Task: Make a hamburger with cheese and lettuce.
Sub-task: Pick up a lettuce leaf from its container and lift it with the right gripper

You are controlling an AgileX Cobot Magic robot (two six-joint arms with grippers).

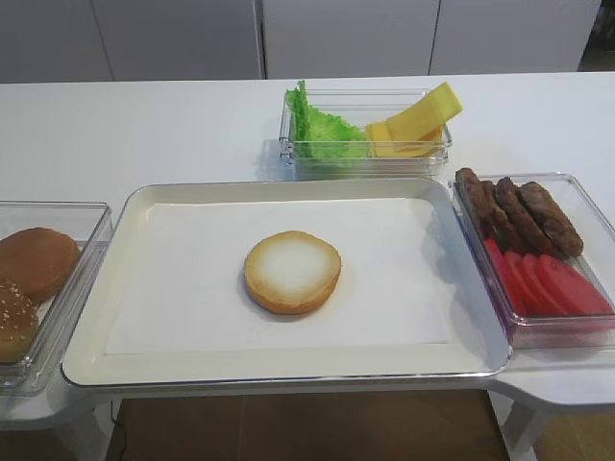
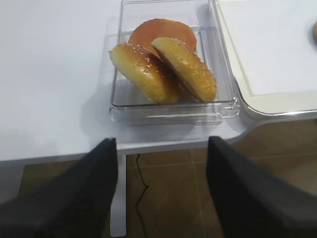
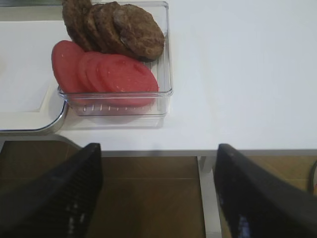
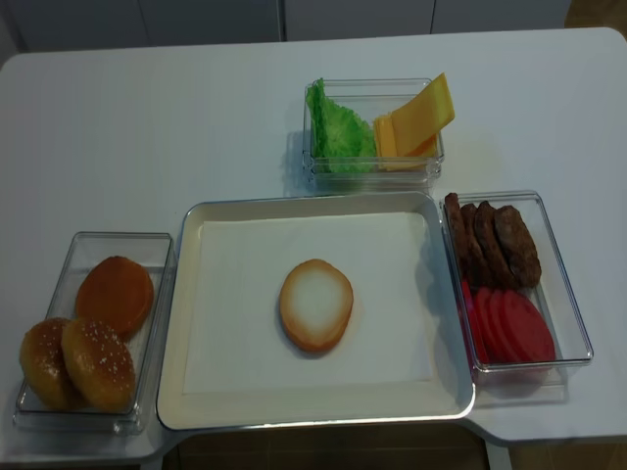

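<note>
Hamburger: bun half, cut face up, mid-tray on white paper.
Hidden: neither pincer shows in the high views; tomato half behind the box wall.
Right pincer: wide open, empty, hanging past the tabletop edge.
Left pincer: spread, empty, below the bun box.
Far: lettuce left of cheese, one box; top slice leans on the rim.

Both pincers — left; right — agape
</note>
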